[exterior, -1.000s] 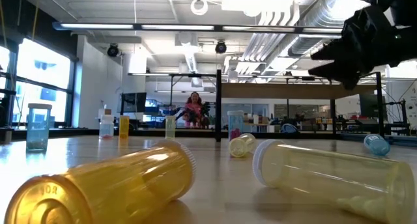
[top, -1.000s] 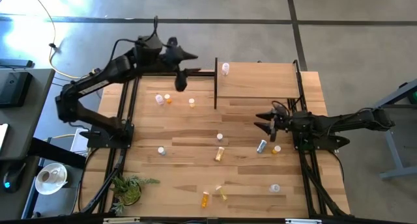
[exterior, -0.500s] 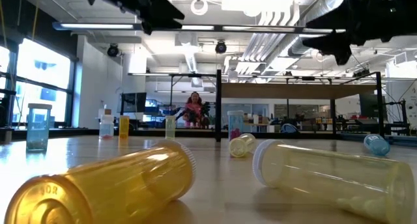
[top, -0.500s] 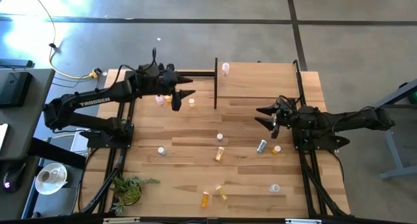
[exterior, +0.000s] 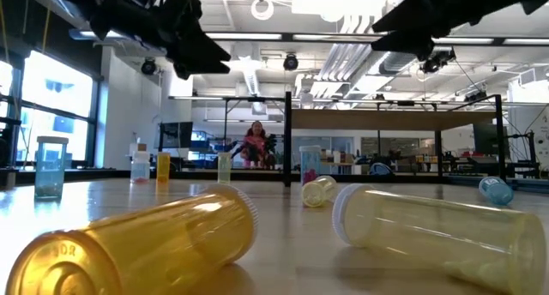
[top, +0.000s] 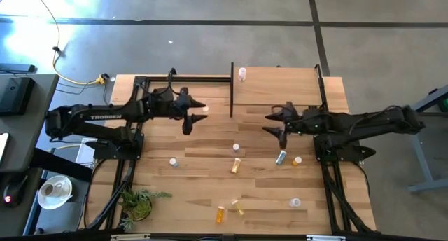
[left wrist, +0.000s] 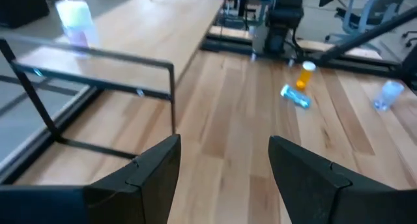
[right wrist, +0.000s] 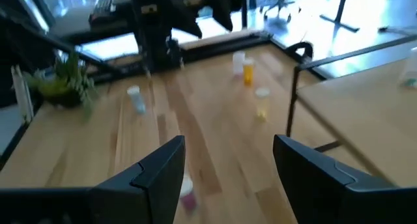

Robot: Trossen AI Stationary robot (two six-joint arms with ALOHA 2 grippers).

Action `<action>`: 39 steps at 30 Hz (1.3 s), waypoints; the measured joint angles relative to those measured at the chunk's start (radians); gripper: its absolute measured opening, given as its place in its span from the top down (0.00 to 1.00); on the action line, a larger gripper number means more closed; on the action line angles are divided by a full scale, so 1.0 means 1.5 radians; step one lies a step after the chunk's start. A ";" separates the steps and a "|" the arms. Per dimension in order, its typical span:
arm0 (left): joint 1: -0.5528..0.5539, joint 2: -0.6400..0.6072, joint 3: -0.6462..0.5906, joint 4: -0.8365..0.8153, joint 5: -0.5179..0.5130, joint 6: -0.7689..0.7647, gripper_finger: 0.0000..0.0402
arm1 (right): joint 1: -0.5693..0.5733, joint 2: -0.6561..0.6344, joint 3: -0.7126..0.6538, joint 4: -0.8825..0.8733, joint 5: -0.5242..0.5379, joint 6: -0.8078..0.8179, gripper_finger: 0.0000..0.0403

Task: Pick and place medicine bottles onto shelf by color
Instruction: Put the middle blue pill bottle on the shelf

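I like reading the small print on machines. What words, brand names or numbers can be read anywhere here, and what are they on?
"TROSSEN": white letters along the left arm, seen from above.
Embossed marks on the base of the fallen yellow bottle, low view: partly legible, something like "10R".
Nothing else legible.

One pale pink bottle [top: 242,73] is seen upright on the light-wood shelf [top: 280,87], while the other white-capped bottles, such as an orange one [top: 221,214], are scattered, upright or toppled, across the tabletop.
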 joint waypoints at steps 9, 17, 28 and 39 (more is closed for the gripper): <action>-0.032 0.000 -0.013 -0.012 0.000 0.000 0.45 | 0.001 0.148 0.007 0.041 -0.032 0.003 0.44; -0.036 0.000 -0.013 -0.013 -0.001 0.000 0.45 | 0.006 0.284 0.007 0.161 -0.061 -0.017 0.44; -0.036 0.000 -0.013 -0.013 -0.002 0.000 0.45 | 0.045 0.415 0.008 0.316 -0.053 -0.051 0.44; -0.036 0.000 -0.013 -0.013 -0.002 -0.001 0.45 | 0.048 0.541 0.011 0.430 -0.024 -0.064 0.44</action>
